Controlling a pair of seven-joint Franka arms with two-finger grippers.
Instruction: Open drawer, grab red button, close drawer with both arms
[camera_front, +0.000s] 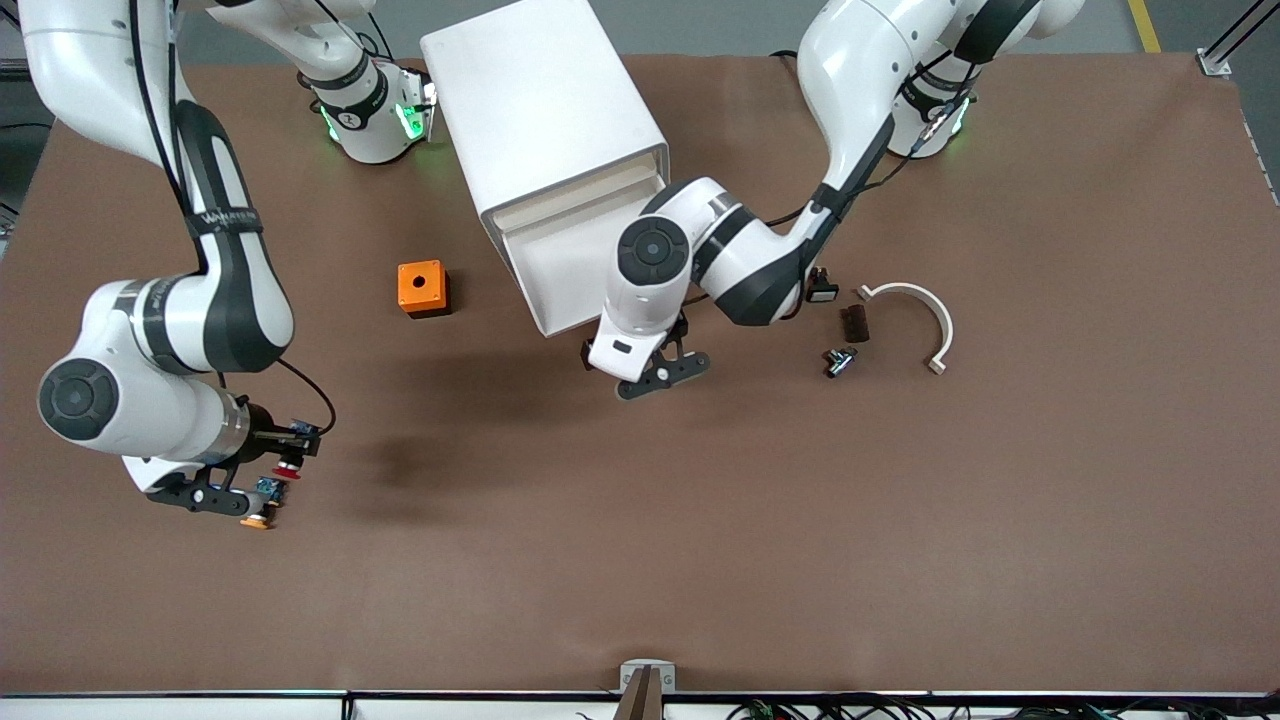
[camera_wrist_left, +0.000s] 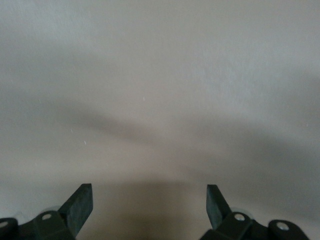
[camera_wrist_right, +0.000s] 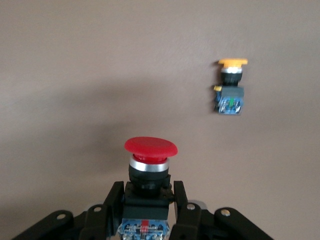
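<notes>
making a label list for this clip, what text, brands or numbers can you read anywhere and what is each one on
Nothing reads with certainty.
Right arm: pale lettering on the black band, too blurred to read.
Right arm's base ring: a small round mark, unreadable.
Red button in the right gripper: printing on its blue rear end, too small.
Orange-capped button on the table: label on its blue end, too small.
Left gripper, white drawer and orange box: no text visible.

The drawer cabinet (camera_front: 545, 120) stands between the arms' bases, the box (camera_front: 423, 288) beside it toward the right arm's end of the surface (camera_front: 700, 520).
</notes>
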